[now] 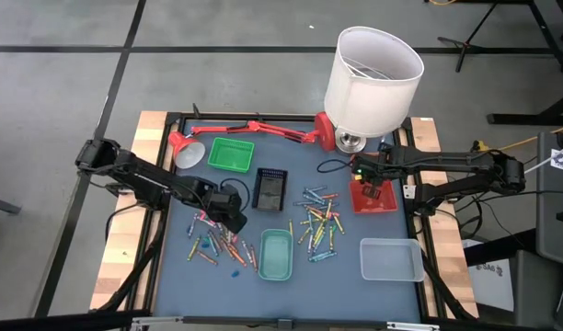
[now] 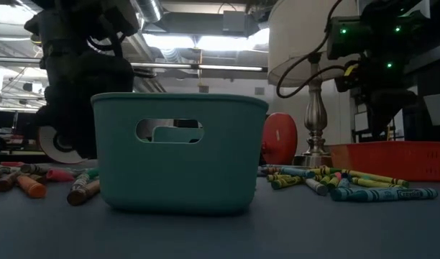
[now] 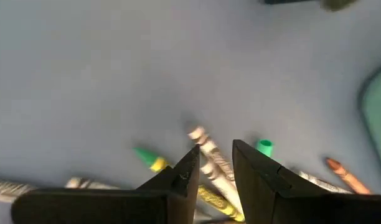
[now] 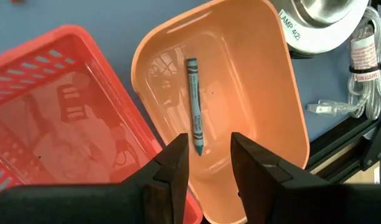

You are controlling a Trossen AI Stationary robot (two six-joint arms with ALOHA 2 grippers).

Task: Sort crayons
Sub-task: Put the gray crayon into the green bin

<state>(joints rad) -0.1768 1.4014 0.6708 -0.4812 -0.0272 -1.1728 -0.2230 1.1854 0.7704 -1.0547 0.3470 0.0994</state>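
Two dark grippers, left gripper (image 3: pixel 212 168) parted astride a white-wrapped wax crayon (image 3: pixel 210 158), right gripper (image 4: pixel 209 155) open above teal crayon (image 4: pixel 193 106) in orange plastic tray (image 4: pixel 271 93), table's two o'clock.

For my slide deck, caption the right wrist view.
Open right gripper poised above a teal crayon lying in the orange tray.

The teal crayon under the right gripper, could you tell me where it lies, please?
In the right wrist view, the teal crayon lies alone inside the orange tray, beside the red basket.
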